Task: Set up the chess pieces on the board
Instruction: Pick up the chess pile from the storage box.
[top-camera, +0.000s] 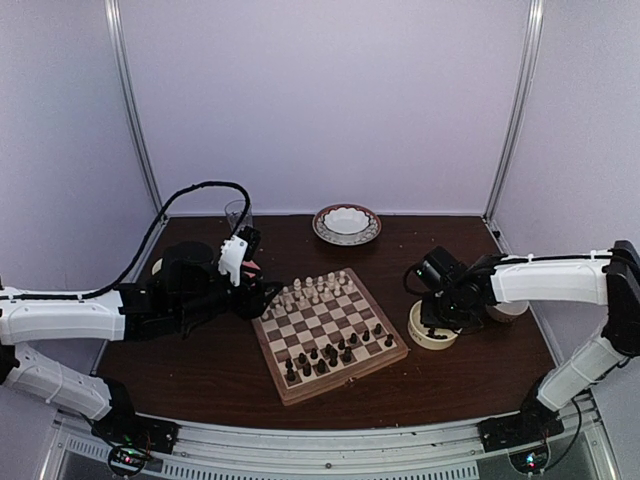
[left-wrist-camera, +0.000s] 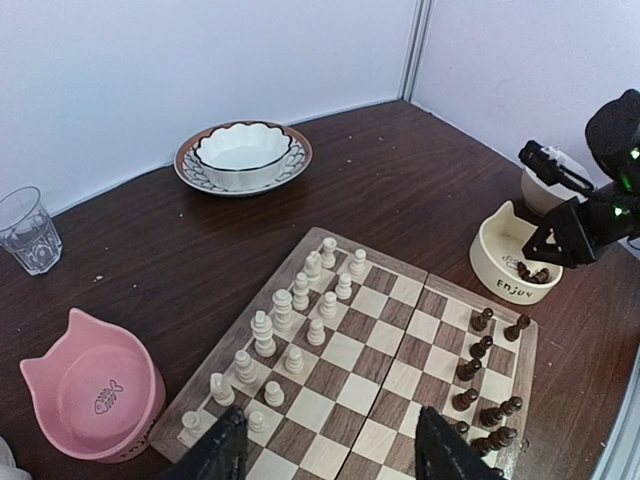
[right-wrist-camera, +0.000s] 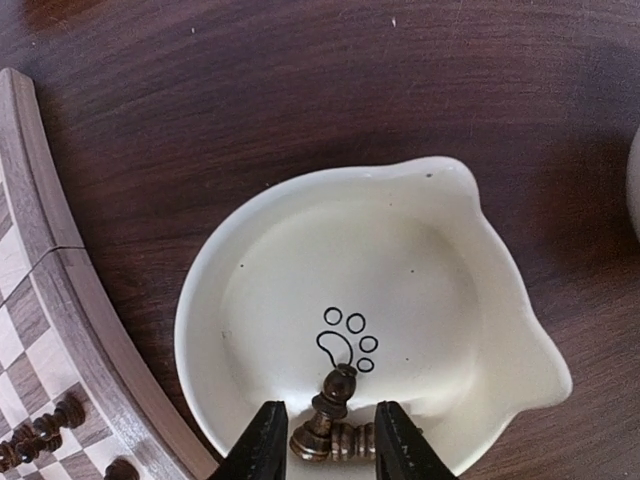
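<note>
Right wrist view: the right gripper (right-wrist-camera: 330, 450) has its jaws on both sides of two dark chess pieces (right-wrist-camera: 336, 395) in the cream bowl (right-wrist-camera: 420, 260); whether it pinches them I cannot tell. Just beside lies the board (right-wrist-camera: 55, 280) on the counter (right-wrist-camera: 300, 90). The left gripper (left-wrist-camera: 335, 455) hangs open and empty above the board, where other dark chess pieces stand.

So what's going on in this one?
Two robot arms are setting up a chessboard. The right gripper is down in the cream cat-eared bowl, its fingers either side of dark chessmen lying there; whether they have clamped is unclear. The left gripper hovers open and empty above the board. The cream-white pieces stand in two rows; the dark side is partly filled.
</note>
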